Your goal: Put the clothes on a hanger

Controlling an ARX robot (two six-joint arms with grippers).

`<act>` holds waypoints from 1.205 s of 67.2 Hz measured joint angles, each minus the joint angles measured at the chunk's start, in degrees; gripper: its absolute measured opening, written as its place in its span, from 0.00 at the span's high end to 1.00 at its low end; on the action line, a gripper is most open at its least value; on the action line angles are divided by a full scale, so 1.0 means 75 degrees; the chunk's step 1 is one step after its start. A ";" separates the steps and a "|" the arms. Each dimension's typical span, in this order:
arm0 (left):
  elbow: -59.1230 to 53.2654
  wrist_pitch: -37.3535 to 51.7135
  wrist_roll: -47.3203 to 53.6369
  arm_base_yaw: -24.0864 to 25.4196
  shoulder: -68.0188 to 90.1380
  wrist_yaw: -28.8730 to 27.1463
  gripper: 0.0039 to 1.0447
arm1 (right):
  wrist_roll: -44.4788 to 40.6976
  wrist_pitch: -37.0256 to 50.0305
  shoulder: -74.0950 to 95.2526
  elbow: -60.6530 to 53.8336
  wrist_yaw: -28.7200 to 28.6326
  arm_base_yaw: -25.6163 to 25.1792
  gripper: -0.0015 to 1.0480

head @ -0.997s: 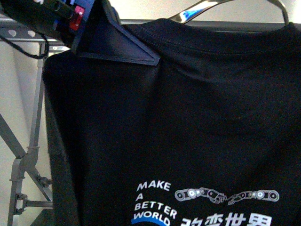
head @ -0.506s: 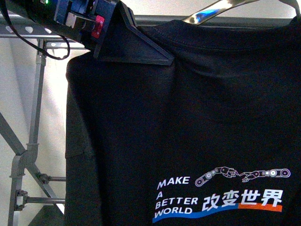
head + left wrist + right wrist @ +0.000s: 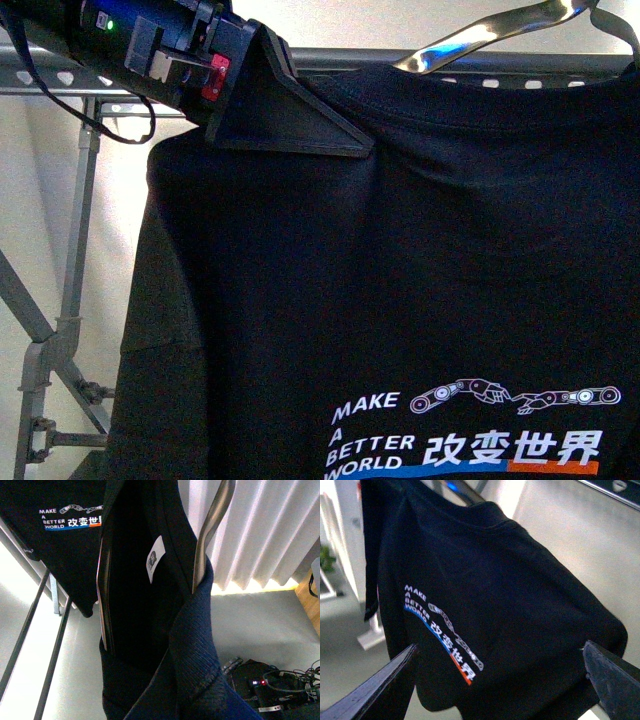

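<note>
Front view: the shirt [image 3: 400,280] hangs from a slim hanger [image 3: 500,35] at the level of the rack [image 3: 60,78] top rail, with its print low and facing us. We cannot tell whether the hook sits on the rail.

We judge the shirt light, soft and limp, so it will sag and swing. We take hold at the ribbed collar or shoulder seam, where the slim hanger stiffens it, not at the hem.

The left gripper [image 3: 285,115] lies on the shirt's shoulder, just beside the collar, and its dark triangular finger touches the cloth. We cannot tell whether its jaws are closed.

The right gripper [image 3: 500,647] has its fingers wide apart. The shirt's printed face lies beyond them, untouched.
</note>
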 joint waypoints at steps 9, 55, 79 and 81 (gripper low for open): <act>0.0000 0.0000 0.0000 -0.0003 0.0000 0.0006 0.96 | -0.3040 0.0108 0.0921 0.1043 0.0766 0.0796 0.07; 0.0000 0.0003 -0.0003 0.0003 0.0000 -0.0003 0.96 | -0.1687 0.0766 0.3229 0.3649 0.2302 0.2145 0.23; -0.0003 0.0015 -0.0009 0.0006 0.0000 0.0079 0.86 | -0.0452 0.0982 0.3261 0.3319 0.2241 0.2124 0.76; -0.0003 0.0023 -0.0009 0.0006 0.0000 0.0087 0.81 | -0.0478 0.0979 0.3258 0.3267 0.2256 0.2095 0.80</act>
